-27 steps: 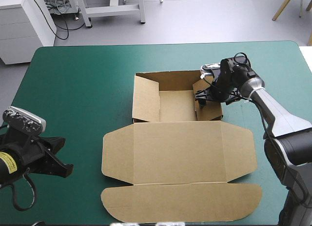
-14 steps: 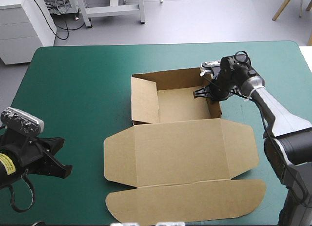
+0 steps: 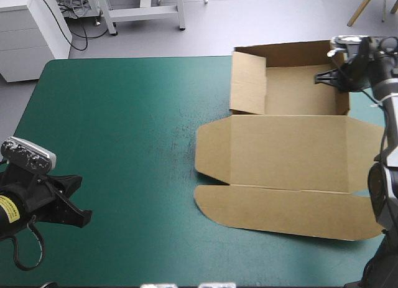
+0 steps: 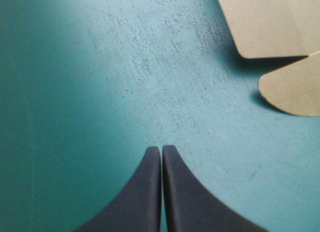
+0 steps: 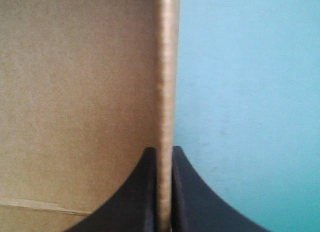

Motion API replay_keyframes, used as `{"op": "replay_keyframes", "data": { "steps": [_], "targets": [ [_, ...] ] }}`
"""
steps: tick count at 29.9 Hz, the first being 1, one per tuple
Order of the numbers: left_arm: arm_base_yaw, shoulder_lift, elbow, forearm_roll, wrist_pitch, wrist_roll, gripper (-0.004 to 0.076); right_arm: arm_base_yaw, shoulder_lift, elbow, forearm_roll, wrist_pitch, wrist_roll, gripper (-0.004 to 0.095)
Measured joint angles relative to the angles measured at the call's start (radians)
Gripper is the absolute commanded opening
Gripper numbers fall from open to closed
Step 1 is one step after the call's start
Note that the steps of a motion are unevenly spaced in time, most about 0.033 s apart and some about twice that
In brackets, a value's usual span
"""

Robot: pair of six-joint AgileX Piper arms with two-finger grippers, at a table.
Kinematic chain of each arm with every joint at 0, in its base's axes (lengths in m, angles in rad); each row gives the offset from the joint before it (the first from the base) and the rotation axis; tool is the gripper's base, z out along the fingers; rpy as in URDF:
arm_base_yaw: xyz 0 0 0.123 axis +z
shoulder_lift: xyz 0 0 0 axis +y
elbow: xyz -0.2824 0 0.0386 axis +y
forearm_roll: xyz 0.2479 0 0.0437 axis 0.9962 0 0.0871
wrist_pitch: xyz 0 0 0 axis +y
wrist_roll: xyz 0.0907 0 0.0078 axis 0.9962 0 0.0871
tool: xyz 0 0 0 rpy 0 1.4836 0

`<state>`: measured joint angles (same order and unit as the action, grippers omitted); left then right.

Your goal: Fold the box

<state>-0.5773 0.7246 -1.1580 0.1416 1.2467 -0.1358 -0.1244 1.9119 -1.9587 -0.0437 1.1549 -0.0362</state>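
Note:
The brown box (image 3: 289, 151) hangs from my right gripper over the table's far right, an open tray with its left, back and right walls raised and its lid flat toward the near side. My right gripper (image 3: 334, 77) reaches over the tray's right wall (image 3: 342, 100) from the far right. In the right wrist view the right gripper (image 5: 164, 150) is shut on that wall's edge (image 5: 166, 66). My left gripper (image 3: 83, 202) hovers at the near left, far from the box. Its fingers meet in the left wrist view, the left gripper (image 4: 161, 148) shut on nothing, with the lid's rounded corners (image 4: 270, 21) ahead.
The tray's back wall (image 3: 280, 51) hangs over the table's far edge, and the lid's right flap (image 3: 370, 139) reaches the right edge. Teal-green cover (image 3: 124, 126) spreads between my left gripper and the box.
My right gripper closed on the tray's right wall and pulled the whole box up, to the right and toward the far edge. The left arm has stayed where it was.

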Motion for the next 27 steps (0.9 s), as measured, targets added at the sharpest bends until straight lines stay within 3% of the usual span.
{"op": "replay_keyframes", "data": {
  "steps": [5,11,14,17,24,25,27],
  "targets": [
    [0.0,0.0,0.0,-0.001,0.0,0.0,-0.001,-0.172,0.001,0.0,-0.01,-0.031,-0.011,-0.0019],
    [0.0,0.0,0.0,-0.001,0.0,0.0,-0.001,-0.303,0.036,0.0,-0.009,-0.059,-0.011,-0.0014],
    [0.0,0.0,0.0,-0.001,0.0,0.0,-0.001,-0.341,0.058,0.0,-0.008,-0.06,-0.012,0.0053],
    [0.0,0.0,0.0,-0.001,0.0,0.0,-0.001,-0.361,0.079,0.0,-0.007,-0.056,-0.034,0.022],
    [0.0,0.0,0.0,-0.001,0.0,0.0,-0.001,-0.374,0.088,-0.004,-0.016,-0.025,-0.048,0.0893],
    [0.0,0.0,0.0,-0.001,0.0,0.0,-0.001,-0.374,0.088,-0.005,-0.021,-0.014,-0.048,0.0938],
    [0.0,0.0,0.0,-0.001,0.0,0.0,-0.001,-0.374,0.088,-0.005,-0.031,0.009,-0.04,0.0932]
  ]
}}
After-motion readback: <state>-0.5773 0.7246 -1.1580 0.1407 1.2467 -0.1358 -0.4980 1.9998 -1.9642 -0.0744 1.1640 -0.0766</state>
